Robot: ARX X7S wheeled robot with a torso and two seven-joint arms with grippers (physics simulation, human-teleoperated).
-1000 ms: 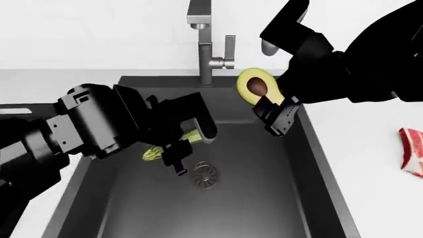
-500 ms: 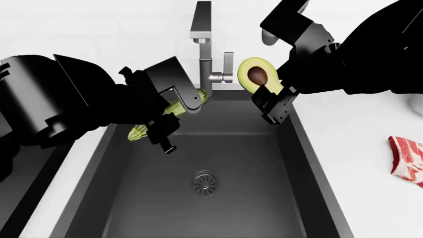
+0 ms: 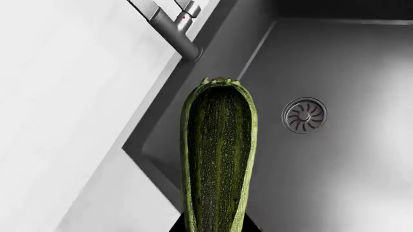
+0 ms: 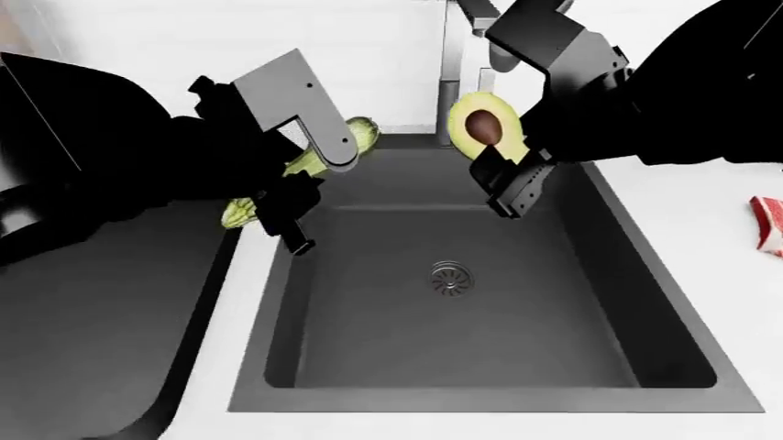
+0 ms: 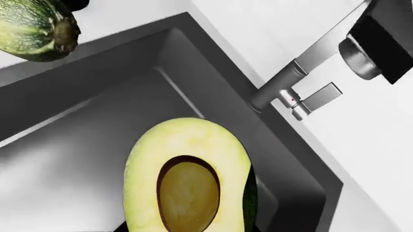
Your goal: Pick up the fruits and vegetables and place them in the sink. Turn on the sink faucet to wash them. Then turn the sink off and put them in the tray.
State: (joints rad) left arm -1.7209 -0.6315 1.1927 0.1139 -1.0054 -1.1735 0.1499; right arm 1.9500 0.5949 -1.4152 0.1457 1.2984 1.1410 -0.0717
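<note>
My left gripper [image 4: 308,179] is shut on the pale green striped zucchini [image 4: 358,135] and holds it tilted above the sink's left rim; it also shows in the left wrist view [image 3: 218,154]. My right gripper [image 4: 497,154] is shut on the halved avocado [image 4: 483,128], pit showing, held above the back of the dark grey sink [image 4: 490,357], next to the steel faucet [image 4: 456,64]. The right wrist view shows the avocado [image 5: 187,179], the faucet with its lever [image 5: 290,92] and the zucchini's end [image 5: 36,29]. The sink basin holds only its drain [image 4: 450,277]. The black tray [image 4: 110,330] lies left of the sink.
A red-and-white bacon piece [image 4: 771,225] lies on the white counter at the far right. The white wall stands just behind the faucet. My left arm covers the counter and part of the tray at the left.
My left gripper has lifted the zucchini out of the basin, up and to the left over the sink's left rim. The head view has shifted. The avocado stays held near the faucet.
</note>
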